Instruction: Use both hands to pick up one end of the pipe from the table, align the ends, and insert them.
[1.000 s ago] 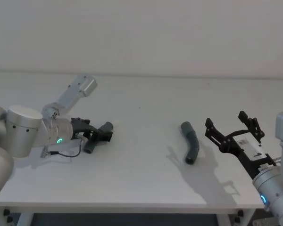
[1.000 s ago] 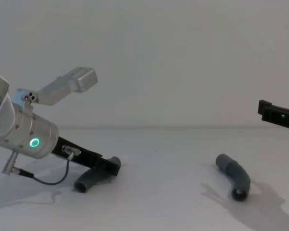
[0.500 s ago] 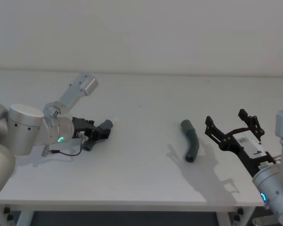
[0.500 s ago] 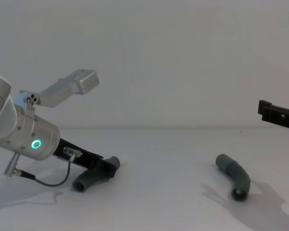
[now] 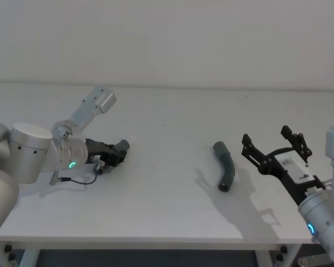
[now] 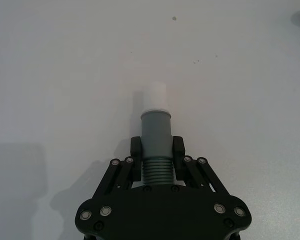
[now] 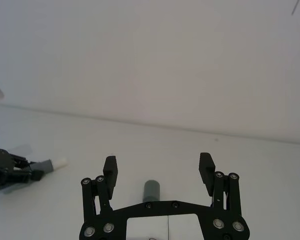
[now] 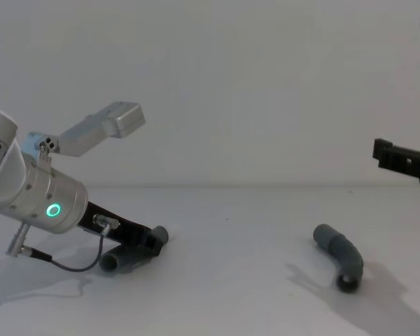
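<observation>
A: Start at the near right. What worries you about the right gripper [image 5: 266,135]?

B: Its fingers [image 7: 110,167] are spread wide and hold nothing. It hovers at the near right of the worktop [image 5: 167,194], just right of the right pipe piece [image 5: 225,167], which lies loose and apart from it. That piece is curved, so if the fingers close on the bend instead of a straight stretch, I'd expect it to roll or squirt away.

A: Could it be knocked first?

B: Yes. Coming down off-centre, one finger could nudge it across the worktop before the other makes contact.

A: And farther back, on the left?

B: The left gripper [image 6: 156,150] is clamped on the ribbed neck of the left pipe piece [image 6: 155,125], low over the worktop, with the sleeve and its white tip [image 6: 154,95] sticking out past the fingers. I cannot tell whether the piece is clear of the surface.

A: So the risk there?

B: Dragging on the worktop could twist it in the grip. Then the two ends would meet at an angle and jam rather than slide in.
</observation>
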